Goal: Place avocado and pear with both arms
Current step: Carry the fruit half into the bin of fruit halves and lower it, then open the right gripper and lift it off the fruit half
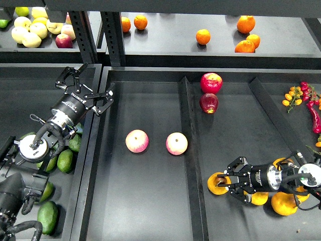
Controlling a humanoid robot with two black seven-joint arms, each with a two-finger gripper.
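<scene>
At four o'clock the right gripper [226, 183] closes around the pear [219, 183], ready to lift it. At ten o'clock the left gripper [89, 86] hangs wide and empty, the avocado [65, 160] lying below it.

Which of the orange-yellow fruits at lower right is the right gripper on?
The pear, leftmost of that cluster, with a dark spot in its middle. The right gripper has its fingers around it; the other yellow fruits lie behind the wrist.

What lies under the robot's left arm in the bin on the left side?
Under the left arm, green avocados lie in the left bin, some partly covered by the arm. More fruit may be hidden beneath it. The open left gripper holds nothing.
</scene>
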